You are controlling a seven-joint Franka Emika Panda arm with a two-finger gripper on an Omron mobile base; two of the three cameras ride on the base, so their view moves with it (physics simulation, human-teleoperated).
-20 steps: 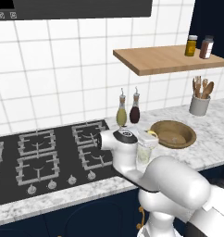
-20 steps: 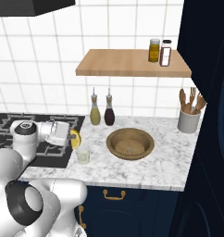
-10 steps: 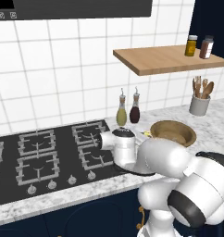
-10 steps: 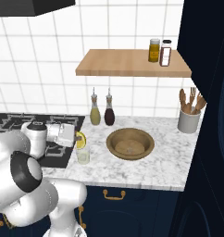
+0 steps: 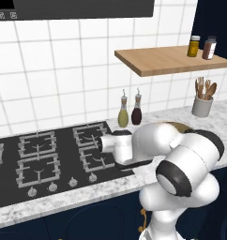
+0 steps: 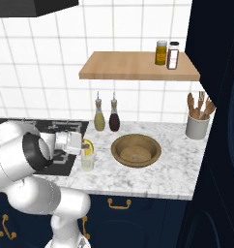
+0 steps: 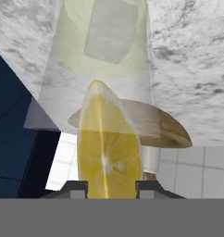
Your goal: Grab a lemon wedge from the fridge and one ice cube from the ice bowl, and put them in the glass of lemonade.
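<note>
My gripper [image 6: 86, 146] is shut on the lemon wedge [image 6: 89, 147], a bright yellow slice held just above the glass of lemonade [image 6: 87, 162] near the counter's front edge. In the hand view the lemon wedge [image 7: 109, 148] stands between my two fingertips [image 7: 77, 187], with the glass of lemonade [image 7: 67, 69] beyond it and a pale ice cube [image 7: 110, 31] inside the glass. The brown ice bowl [image 6: 136, 149] sits to the right of the glass; its rim [image 7: 164, 125] shows behind the wedge. In the left base view my arm hides the glass. The fridge is out of view.
Two slim stoppered bottles [image 6: 99, 121] stand at the wall behind the glass. A grey utensil cup [image 6: 197, 127] sits far right under a wooden shelf [image 6: 138, 65] with spice jars [image 6: 161, 52]. The black stove [image 5: 45, 154] lies left of the glass. A dark tall panel [image 6: 220, 121] bounds the right side.
The hand has crept right with the lemon wedge, ending over the glass. The arm's elbow has swung across and now covers the glass and most of the bowl in the left base view.
</note>
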